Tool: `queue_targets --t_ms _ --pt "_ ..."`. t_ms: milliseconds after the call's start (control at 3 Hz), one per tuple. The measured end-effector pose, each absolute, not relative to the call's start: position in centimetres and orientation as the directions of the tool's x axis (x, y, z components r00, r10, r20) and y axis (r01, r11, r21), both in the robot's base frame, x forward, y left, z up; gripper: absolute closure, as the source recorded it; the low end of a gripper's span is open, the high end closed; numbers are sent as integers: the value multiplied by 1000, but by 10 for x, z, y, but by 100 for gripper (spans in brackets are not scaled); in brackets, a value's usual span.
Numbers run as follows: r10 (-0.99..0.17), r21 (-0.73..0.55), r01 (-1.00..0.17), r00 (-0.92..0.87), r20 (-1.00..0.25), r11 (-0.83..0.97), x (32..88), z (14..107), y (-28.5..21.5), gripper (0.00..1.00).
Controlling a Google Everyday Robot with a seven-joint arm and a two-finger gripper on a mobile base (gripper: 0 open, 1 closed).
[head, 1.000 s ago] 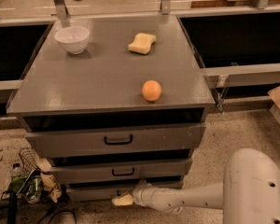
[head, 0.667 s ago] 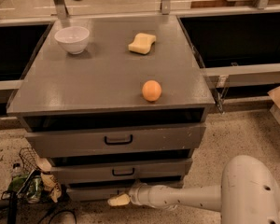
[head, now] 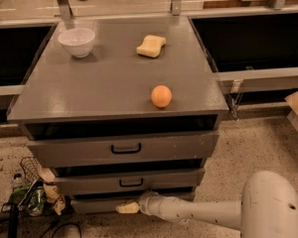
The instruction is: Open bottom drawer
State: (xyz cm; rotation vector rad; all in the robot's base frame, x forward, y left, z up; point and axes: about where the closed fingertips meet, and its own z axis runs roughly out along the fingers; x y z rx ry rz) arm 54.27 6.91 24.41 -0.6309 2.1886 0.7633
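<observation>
Grey cabinet [head: 89, 98], three drawers stacked in its front. Bottom drawer [head: 92, 205]: slim strip at the cabinet's foot, directly under the middle drawer [head: 159, 180]; the top drawer [head: 174, 147] is the tallest. Gripper [head: 127, 208] sits low against the bottom drawer's front, about mid-width, with the white arm [head: 198, 213] reaching in from the cabinet's right. Cannot tell whether the claw is clenched or released; the drawer's handle isn't visible there. On the cabinet top: white bowl [head: 76, 41] at the back left, yellow sponge [head: 151, 45] at the back centre, orange [head: 161, 96] near the front edge. Wire basket [head: 31, 168] on the floor left of the cabinet.
</observation>
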Motion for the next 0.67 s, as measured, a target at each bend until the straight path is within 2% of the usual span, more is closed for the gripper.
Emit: queue_targets --t_ms 667 --pt "-244 357 -655 -643 -726 666 545 222 85 0"
